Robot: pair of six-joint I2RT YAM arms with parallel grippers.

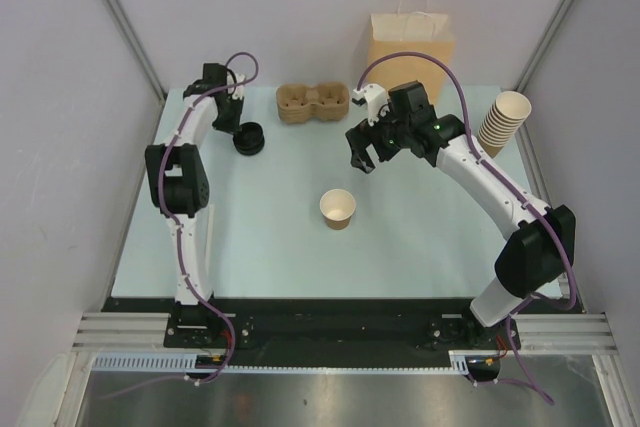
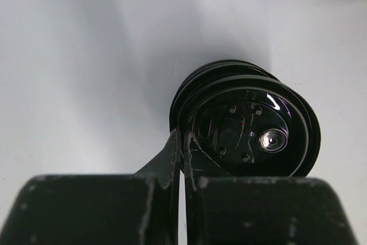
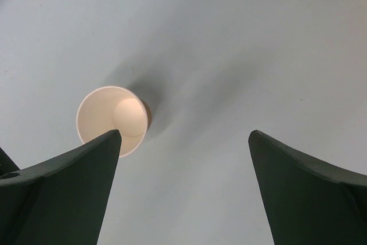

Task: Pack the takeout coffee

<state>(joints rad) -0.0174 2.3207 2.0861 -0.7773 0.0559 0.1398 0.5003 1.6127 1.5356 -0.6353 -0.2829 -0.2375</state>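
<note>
while the left gripper (image 2: 182, 144) pinches the top black lid (image 2: 246, 133) (one of a stack) by its rim, the right gripper (image 1: 362, 160) hangs spread wide, paper cup (image 1: 338, 208) at its seven o'clock.

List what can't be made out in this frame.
Left wrist: count in the black lid stack, covered by the round black plastic lid.
Right wrist: near rim of the small tan paper cup, behind a finger of the right end effector.
Top external: brown paper bag's inside, behind its front.
</note>
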